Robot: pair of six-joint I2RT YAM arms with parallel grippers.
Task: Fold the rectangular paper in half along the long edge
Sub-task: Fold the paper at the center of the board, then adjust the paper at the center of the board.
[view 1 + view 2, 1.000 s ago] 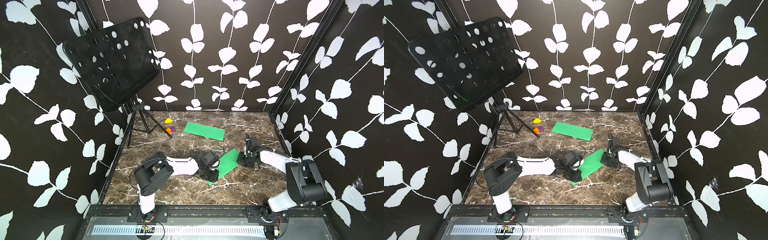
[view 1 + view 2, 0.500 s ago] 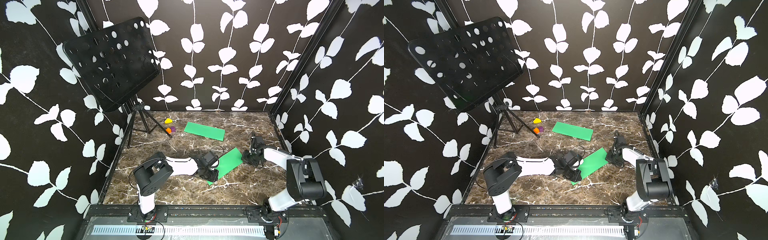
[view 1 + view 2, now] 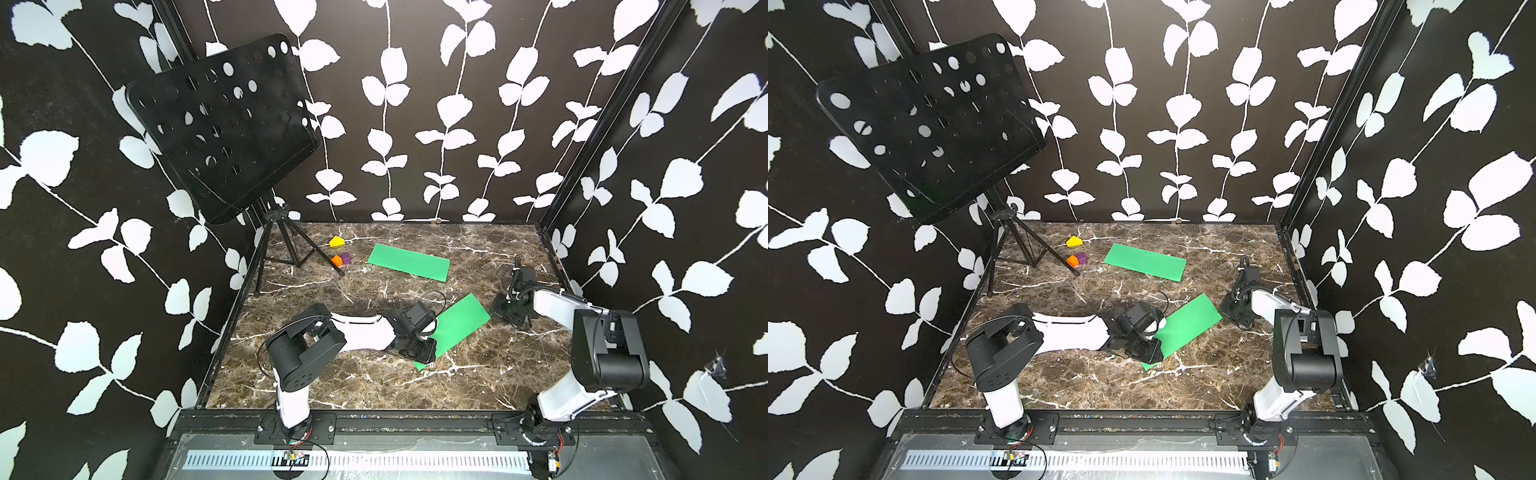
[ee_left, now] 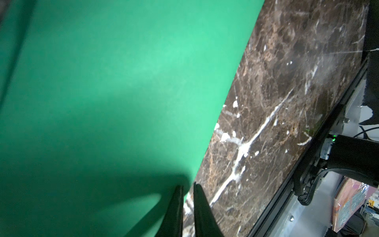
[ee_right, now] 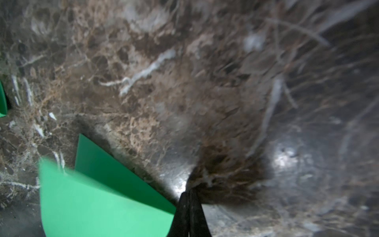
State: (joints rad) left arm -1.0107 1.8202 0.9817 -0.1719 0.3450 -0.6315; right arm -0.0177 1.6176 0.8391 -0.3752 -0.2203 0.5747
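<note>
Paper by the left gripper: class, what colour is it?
The paper is plain green; the left wrist view shows it best.

walls (image 3: 415,104) black, white leaves | floor (image 3: 478,374) brown marble | black music stand (image 3: 224,124)

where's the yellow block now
In both top views the yellow block lies at the back left of the table, just behind the orange block and purple block, near the tripod of the music stand.

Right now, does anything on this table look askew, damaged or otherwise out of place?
The nearer green paper lies diagonally, and in the right wrist view its corner by the shut right gripper gapes: the upper layer stands off the lower one. Three coloured blocks sit near the music stand, unrelated to folding.
</note>
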